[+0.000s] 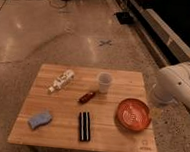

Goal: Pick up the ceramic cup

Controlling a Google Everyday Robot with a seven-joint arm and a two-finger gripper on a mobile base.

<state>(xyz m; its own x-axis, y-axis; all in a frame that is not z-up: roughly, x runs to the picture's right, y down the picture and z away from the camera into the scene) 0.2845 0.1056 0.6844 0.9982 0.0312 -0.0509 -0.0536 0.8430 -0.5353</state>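
Observation:
The ceramic cup [104, 82] is small, pale white and slightly tapered. It stands upright near the far edge of the wooden table [58, 132], right of centre. The white links of my arm [178, 85] show, at the right edge of the view, beside the table's far right corner. My gripper is in view, to the right of the cup and nearer the camera.
A white bottle [61, 81] lies on its side at the far left. A small red object [87, 97] lies just in front of the cup. A wide red-orange bowl [133, 114] sits at the right, a black bar-shaped object [84, 126] at the front centre, a blue sponge [39, 119] at the front left.

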